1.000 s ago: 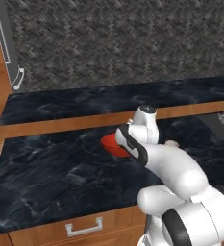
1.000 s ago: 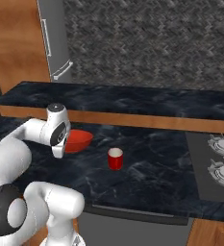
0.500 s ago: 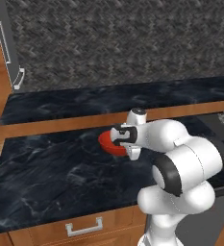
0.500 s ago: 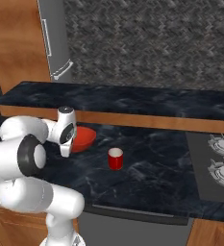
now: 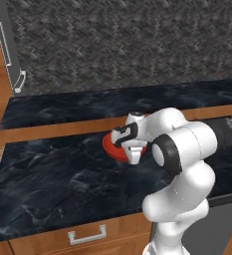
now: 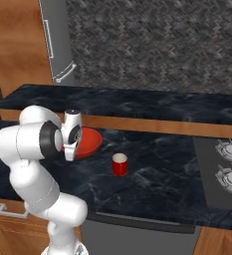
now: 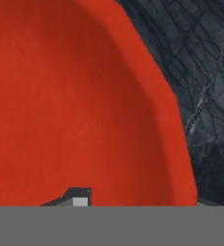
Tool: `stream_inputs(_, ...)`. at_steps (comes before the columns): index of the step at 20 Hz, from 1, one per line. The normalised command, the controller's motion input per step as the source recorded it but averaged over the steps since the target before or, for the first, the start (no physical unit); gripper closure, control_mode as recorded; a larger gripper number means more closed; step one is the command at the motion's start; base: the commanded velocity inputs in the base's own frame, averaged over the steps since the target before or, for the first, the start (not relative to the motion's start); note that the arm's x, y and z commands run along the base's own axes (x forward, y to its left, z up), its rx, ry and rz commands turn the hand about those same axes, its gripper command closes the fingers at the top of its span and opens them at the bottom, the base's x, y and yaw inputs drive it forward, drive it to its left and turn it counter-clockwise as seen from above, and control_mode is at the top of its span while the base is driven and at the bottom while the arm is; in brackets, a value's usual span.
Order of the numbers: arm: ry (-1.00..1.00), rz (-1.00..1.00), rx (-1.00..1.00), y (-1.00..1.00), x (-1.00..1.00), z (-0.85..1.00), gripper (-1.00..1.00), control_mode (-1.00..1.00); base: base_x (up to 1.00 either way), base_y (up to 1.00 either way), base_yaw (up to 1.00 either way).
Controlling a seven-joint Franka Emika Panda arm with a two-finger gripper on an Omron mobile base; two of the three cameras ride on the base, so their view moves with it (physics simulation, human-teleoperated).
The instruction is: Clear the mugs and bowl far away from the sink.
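The hand (image 6: 69,155) points down at the near rim of the red bowl (image 6: 86,140), which sits on the dark counter (image 6: 157,179) directly beneath it. From the hand view one fingertip (image 7: 77,198) lies inside the bowl (image 7: 75,96); whether the fingers are spread or pinching the rim cannot be told. A red mug (image 6: 119,164) stands beside the hand, apart from the bowl.

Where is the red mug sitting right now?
In the right base view, the red mug stands upright on the dark counter, just right of the red bowl and left of the stovetop.
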Motion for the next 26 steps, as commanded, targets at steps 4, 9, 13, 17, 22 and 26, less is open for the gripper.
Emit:
stream_inputs(4, 0.02, 0.0, 0.01, 0.05, -0.05, 0.05, -1.0, -1.0, 0.0, 0.0, 0.0)
stream_inputs(9, 0.03, -0.09, 0.04, 0.0, -0.59, 0.63, -1.0, -1.0, 0.0, 0.0, 0.0)
stream_inputs(13, 0.08, -0.03, 0.04, 0.0, -0.79, 0.66, -1.0, -1.0, 0.0, 0.0, 0.0)
stream_inputs(17, 0.01, 0.04, 0.0, -0.06, -0.77, 0.98, -1.0, -1.0, 0.0, 0.0, 0.0)
stream_inputs(22, 0.0, 0.15, -0.01, -0.22, -0.94, 0.81, -1.0, -1.0, 0.0, 0.0, 0.0)
stream_inputs(26, -0.02, 0.29, -0.04, -0.32, -0.88, 0.59, -1.0, -1.0, 0.0, 0.0, 0.0)
